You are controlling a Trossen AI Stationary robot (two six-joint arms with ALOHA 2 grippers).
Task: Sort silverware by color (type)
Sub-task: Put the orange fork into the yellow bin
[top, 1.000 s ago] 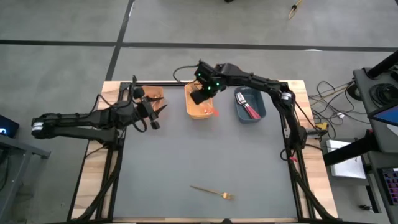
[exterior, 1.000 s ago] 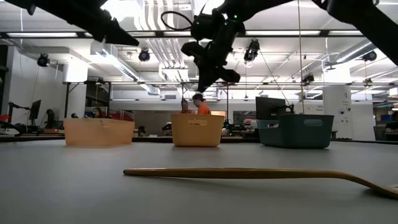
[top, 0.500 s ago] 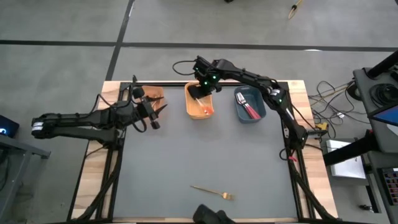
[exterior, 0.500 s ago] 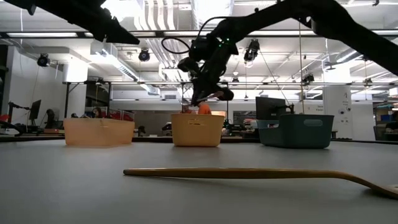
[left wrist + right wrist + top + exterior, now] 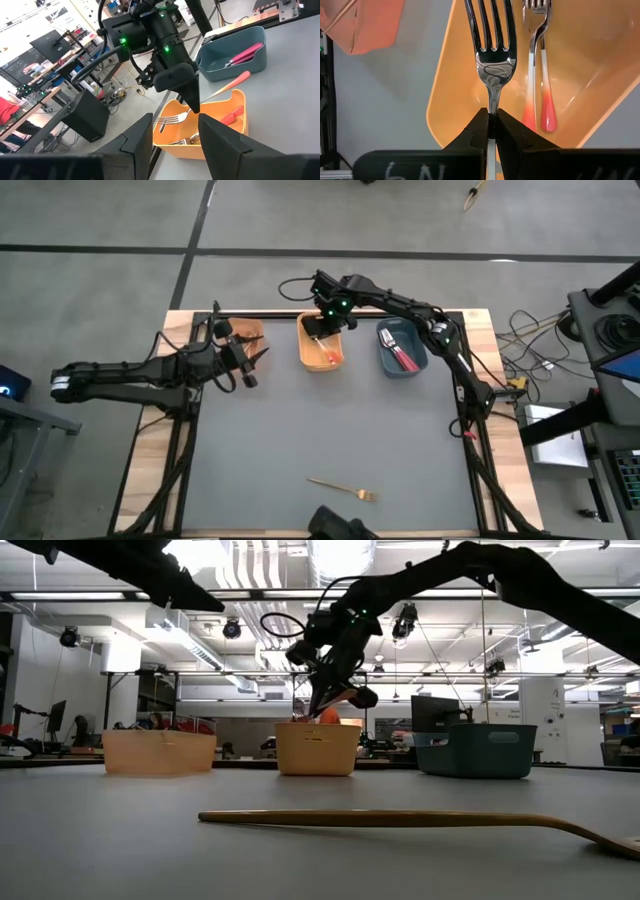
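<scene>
The right pincer (image 5: 322, 332) hangs over the orange bin (image 5: 321, 348) at the upper middle of the high view, clenched on an orange-handled fork (image 5: 492, 55). In the right wrist view the two dark fingers (image 5: 479, 132) pinch the fork at its neck, so the silver tines stick out past the fingertips over the bin's inside. In the left wrist view the same fork (image 5: 200, 106) lies slantwise under the pincer, tines at about the height of the bin's rim and the orange handle rising above the rim toward the blue bin (image 5: 230, 55).

More forks lie on the floor of the orange bin; one with an orange handle (image 5: 536, 65) sits just beside the held one in the right wrist view. The blue bin, to the right of the orange one in the high view, holds red-pink-handled forks (image 5: 402, 356). A third, paler orange bin (image 5: 243, 331) stands at the upper left of the table (image 5: 330, 430).

A lone gold fork (image 5: 342, 488) lies on the grey table near the bottom middle of the high view, well apart from both pincers.

The left pincer (image 5: 250, 362) waits at the left side of the table, just below the pale bin, its fingers (image 5: 137, 142) spread and gripping nothing.
</scene>
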